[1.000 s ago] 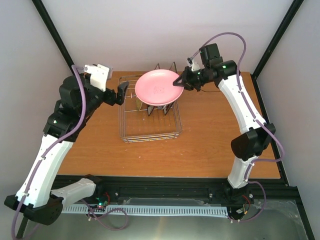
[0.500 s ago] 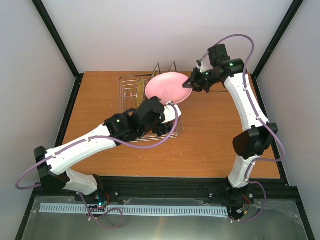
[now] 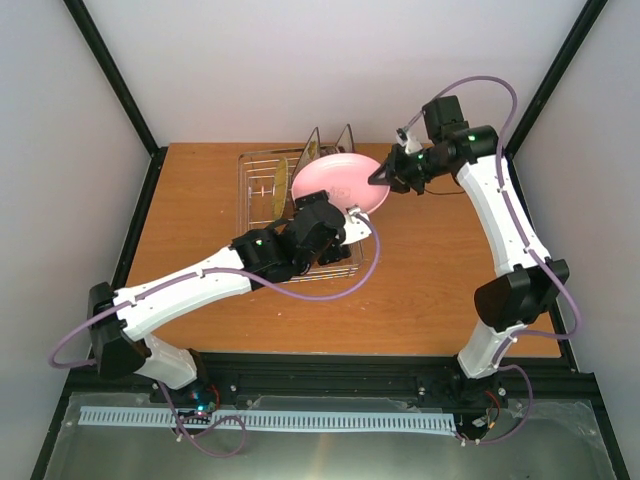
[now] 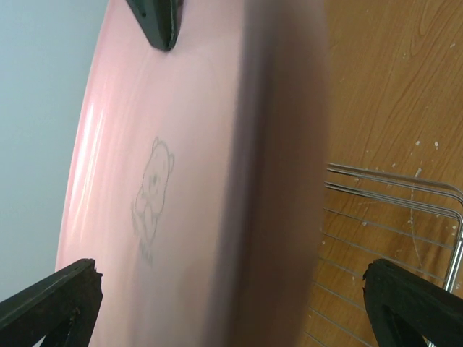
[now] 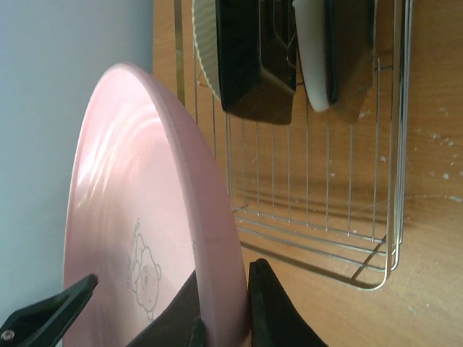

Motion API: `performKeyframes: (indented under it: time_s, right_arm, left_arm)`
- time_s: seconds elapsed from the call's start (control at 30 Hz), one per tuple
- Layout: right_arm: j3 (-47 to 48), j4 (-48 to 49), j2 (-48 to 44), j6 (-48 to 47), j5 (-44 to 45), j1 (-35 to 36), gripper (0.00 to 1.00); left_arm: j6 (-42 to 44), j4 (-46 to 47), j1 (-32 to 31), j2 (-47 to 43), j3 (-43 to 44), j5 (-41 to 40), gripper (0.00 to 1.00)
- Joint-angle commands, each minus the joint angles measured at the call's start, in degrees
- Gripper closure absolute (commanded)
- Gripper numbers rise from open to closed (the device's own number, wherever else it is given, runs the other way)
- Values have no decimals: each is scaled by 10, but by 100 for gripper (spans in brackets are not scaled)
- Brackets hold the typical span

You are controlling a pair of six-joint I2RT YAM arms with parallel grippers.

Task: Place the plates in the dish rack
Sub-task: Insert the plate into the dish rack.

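Observation:
The round pink plate (image 3: 338,180) hangs tilted over the right part of the dish rack (image 3: 243,190). My right gripper (image 3: 383,176) is shut on its right rim; in the right wrist view the rim (image 5: 217,289) sits pinched between the two fingers (image 5: 278,311). My left gripper (image 3: 350,209) is open at the plate's near edge, and its wrist view shows the plate (image 4: 188,181) filling the space between the spread fingertips (image 4: 51,303). A tan plate (image 5: 205,43) and two square plates (image 5: 253,58) (image 5: 315,50) stand upright in the rack (image 5: 325,210).
The left arm (image 3: 200,280) lies across the table's front half, over the rack's near corner. The rack's right rim (image 4: 405,217) runs under the pink plate. Bare wooden table (image 3: 440,270) lies right of the rack.
The left arm swung from the rack's left side round to its front and brought its open jaws up to the pink plate. The right gripper carried the plate a little to the right.

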Motion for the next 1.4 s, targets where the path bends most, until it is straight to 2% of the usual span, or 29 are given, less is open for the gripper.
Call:
performKeyframes:
  time_s: [0.0,0.1,0.17,0.27,0.37,0.47,0.5,0.53,0.6,0.63,0.7,0.8,1.0,1.1,1.2,1.27,1.37]
  right_arm:
    - [-36,18,-40,4,-31,14,97]
    - [-66,32,-55,9,-37,18,97]
    - [-80,40,-61,12,-38,19,97]
    - [-91,45,-64,14,-39,18,97]
    - [-103,52,-64,17,-43,19,97]
    - [-107,62,-64,23,-49,19,97]
    - [-105,64,-64,25,-50,19,97]
    - [-104,67,-64,26,-50,19,92]
    - [-100,75,-66,32,-49,19,67]
    - [-98,80,-68,36,-48,18,60]
    - [-93,88,-71,43,-47,15,38]
    - [-89,109,-85,53,-53,-2,26]
    - [-99,149,-128,58,-98,-104,6]
    - [-106,152,-145,50,-117,-161,1]
    - [-113,148,-154,44,-128,-190,0]
    - [-121,148,-157,42,-134,-194,0]
    - [-142,166,-167,53,-141,-195,0]
  left_arm:
    - [51,57,-5,12,2,-8,0]
    - [67,78,-5,16,1,-11,5]
    - [74,86,-5,16,0,-15,22]
    - [76,97,-5,12,0,-14,62]
    - [65,78,-5,15,11,9,79]
    - [42,56,-5,20,21,28,90]
    - [32,49,-5,20,24,35,92]
    - [18,42,-5,21,27,39,94]
    - [-15,21,-5,21,36,51,98]
    - [-30,15,-5,21,38,52,98]
    - [-52,-4,-5,18,36,54,99]
    - [-73,-22,-5,4,20,34,99]
    - [-119,-46,5,-57,7,3,99]
    - [-152,-61,41,-84,14,9,98]
    - [-203,-70,123,-102,22,45,98]
    - [-245,-81,209,-101,40,90,97]
    - [-311,-120,301,-60,92,171,98]
